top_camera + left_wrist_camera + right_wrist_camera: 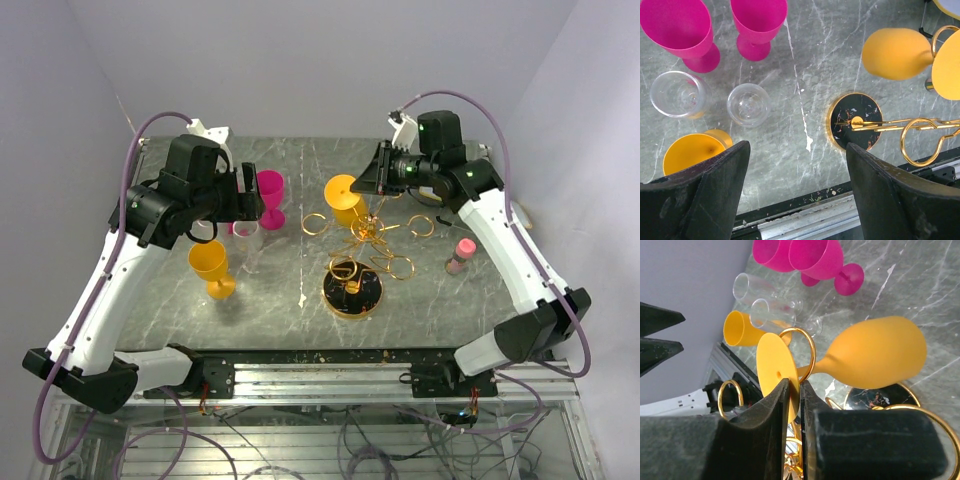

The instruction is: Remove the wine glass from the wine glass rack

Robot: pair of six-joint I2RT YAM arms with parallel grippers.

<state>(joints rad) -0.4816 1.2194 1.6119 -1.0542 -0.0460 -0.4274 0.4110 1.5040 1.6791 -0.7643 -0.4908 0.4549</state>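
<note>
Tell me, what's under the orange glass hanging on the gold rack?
Only grey marble table. The rack's dark round base sits to one side, not beneath the orange glass. The bowl covers a patch of table, which can't be seen.

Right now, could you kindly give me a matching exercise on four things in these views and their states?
Things: 1 hanging yellow-orange plastic wine glass; 2 two magenta plastic goblets; 3 left gripper; 4 gold wire wine glass rack.
States: a wide open, empty; b foot disc pinched by the right gripper; c standing upright, apart from the rack; d rising from a round black base.
Pairs: 1-b; 2-c; 3-a; 4-d.
</note>
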